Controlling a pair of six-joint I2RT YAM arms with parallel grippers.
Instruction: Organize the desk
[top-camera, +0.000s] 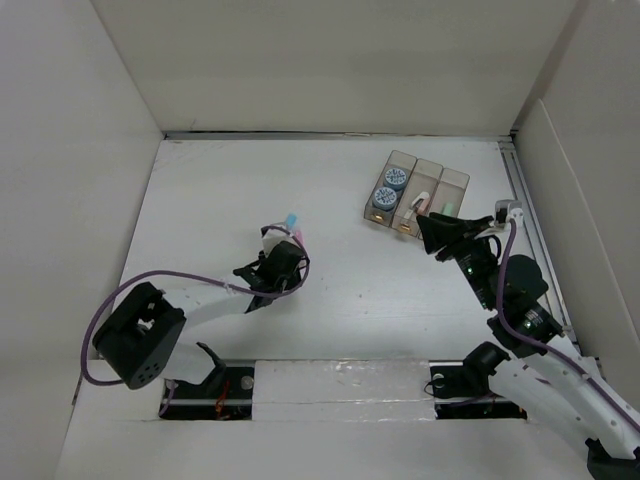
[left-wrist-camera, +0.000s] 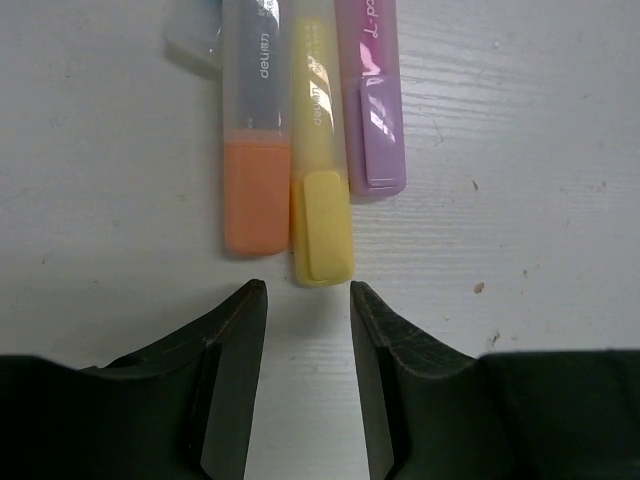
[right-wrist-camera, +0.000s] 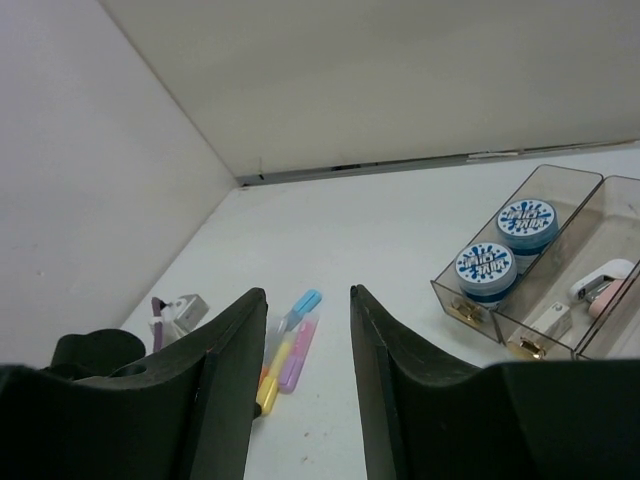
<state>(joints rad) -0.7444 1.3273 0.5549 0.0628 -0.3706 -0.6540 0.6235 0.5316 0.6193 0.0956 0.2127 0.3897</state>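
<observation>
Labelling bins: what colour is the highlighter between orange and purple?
Yellow highlighter; left wrist view best.

The desk (top-camera: 330, 300) is a large, flat, matte-white rectangular tabletop, lying level and enclosed by white upright panels (top-camera: 330, 60) on its left, far and right sides. A metal rail (top-camera: 527, 205) runs along its right edge. Seen close, its surface shows faint scratches and small dark specks.

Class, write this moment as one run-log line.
left gripper: open, empty, facing yellow highlighter | right gripper: open, empty, near bin
</observation>
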